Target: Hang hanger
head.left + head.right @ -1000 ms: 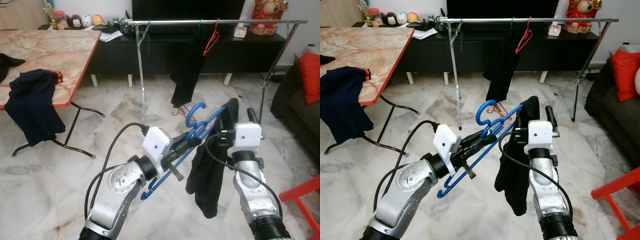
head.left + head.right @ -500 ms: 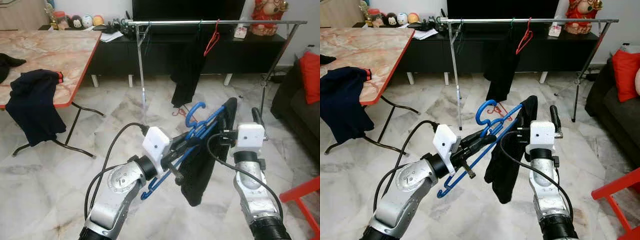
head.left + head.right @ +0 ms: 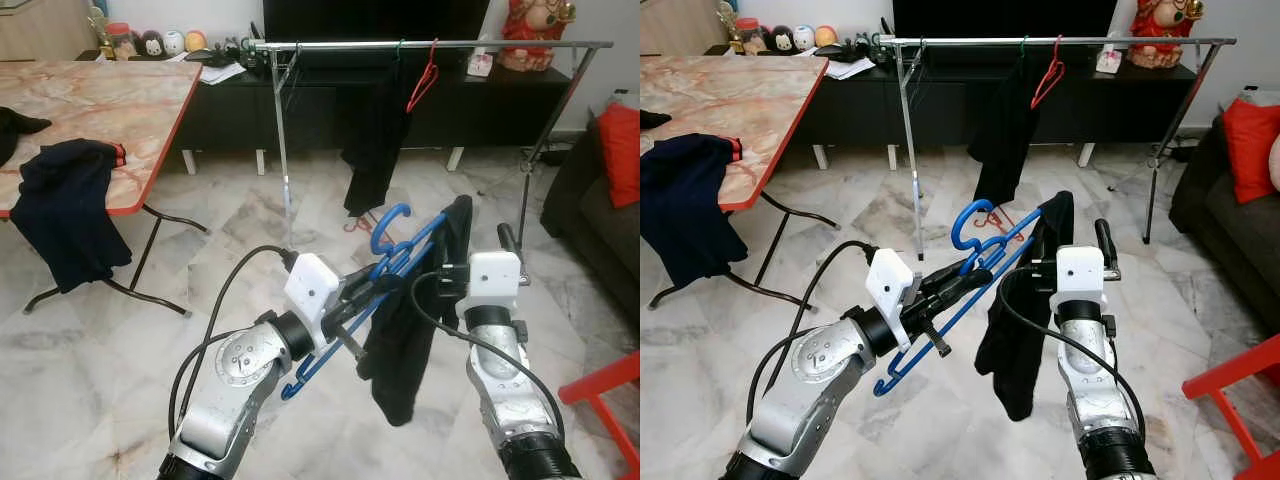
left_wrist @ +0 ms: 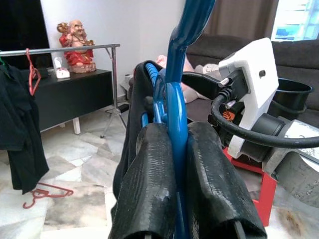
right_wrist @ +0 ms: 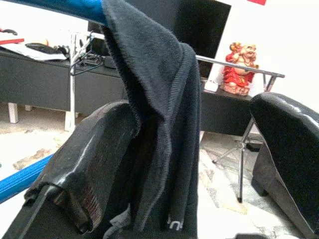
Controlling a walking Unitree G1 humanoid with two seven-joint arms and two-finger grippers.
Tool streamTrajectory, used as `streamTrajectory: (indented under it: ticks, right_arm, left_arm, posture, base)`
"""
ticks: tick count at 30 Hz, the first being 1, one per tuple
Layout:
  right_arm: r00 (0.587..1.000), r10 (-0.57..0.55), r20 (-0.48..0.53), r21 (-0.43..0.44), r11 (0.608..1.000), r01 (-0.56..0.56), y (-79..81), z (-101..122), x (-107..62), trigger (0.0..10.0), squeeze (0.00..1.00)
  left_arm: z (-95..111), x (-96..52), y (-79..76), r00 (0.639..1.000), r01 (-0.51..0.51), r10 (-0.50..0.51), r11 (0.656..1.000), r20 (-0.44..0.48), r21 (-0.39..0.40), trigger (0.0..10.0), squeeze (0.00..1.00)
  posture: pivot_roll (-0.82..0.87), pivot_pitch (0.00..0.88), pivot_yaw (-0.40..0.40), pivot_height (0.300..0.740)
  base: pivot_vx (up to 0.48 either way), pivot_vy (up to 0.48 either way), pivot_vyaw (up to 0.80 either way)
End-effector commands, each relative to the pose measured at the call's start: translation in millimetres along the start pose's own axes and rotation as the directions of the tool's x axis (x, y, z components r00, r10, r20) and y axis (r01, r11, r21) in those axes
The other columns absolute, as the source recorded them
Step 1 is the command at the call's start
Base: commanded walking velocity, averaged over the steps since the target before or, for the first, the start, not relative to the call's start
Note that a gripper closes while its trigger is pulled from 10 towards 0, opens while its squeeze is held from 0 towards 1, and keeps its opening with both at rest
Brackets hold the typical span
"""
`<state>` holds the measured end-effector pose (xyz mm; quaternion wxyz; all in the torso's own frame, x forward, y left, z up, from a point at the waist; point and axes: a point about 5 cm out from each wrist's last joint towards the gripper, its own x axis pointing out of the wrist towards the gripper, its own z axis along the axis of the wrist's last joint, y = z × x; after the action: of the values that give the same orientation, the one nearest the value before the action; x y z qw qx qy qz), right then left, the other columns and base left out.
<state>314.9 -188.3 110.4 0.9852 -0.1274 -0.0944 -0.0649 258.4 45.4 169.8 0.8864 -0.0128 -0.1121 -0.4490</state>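
While the blue hanger (image 3: 395,262) is pinched between the pressed-together fingers of the left gripper (image 3: 375,287), it is held tilted in mid-air in front of the robot, well short of the far clothes rail (image 3: 430,44). A black garment (image 3: 412,320) is draped over the hanger's right end and is touched by one finger of the right gripper (image 5: 199,164), whose fingers are spread apart.

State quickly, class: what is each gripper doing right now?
Left gripper: shut on the blue hanger.
Right gripper: open, fingers either side of the black garment draped on the hanger.
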Motion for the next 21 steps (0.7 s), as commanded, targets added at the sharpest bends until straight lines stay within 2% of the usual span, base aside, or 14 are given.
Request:
streamTrajectory:
  ticks: [1, 6, 14, 21]
  right_arm:
    - [0.999, 0.022, -0.023, 0.0, 1.0, -0.022, 3.4, -3.5, 2.0, 10.0, 0.0]
    - [1.0, 0.017, -0.025, -0.006, 1.0, -0.017, 2.4, -3.7, 5.4, 10.0, 0.0]
    - [0.997, -0.065, -0.031, -0.018, 0.998, 0.065, -6.2, -2.5, 13.3, 10.0, 0.0]
    - [0.997, -0.067, -0.043, -0.012, 0.998, 0.067, -5.6, -5.2, 10.0, 10.0, 0.0]
  left_arm:
    - [16.2, 5.0, -4.3, 0.997, 0.024, -0.026, 0.999, 0.079, 0.027, 10.0, 0.0]
    - [16.3, 5.3, -4.3, 0.996, 0.021, -0.023, 0.999, 0.081, 0.027, 10.0, 0.0]
    - [15.8, 4.9, -4.6, 0.997, 0.018, -0.02, 0.999, 0.079, 0.027, 10.0, 0.0]
    - [13.3, 3.6, -3.7, 0.998, 0.015, -0.017, 1.0, 0.068, 0.026, 10.0, 0.0]
  posture:
    - [-0.11, 0.0, -0.034, 0.74]
    - [-0.11, 0.0, -0.036, 0.74]
    - [-0.11, 0.0, -0.038, 0.74]
    - [-0.11, 0.0, -0.039, 0.74]
  base:
    - [0.0, 0.0, 0.0]
    - [0.0, 0.0, 0.0]
    - [0.0, 0.0, 0.0]
    - [0.0, 0.0, 0.0]
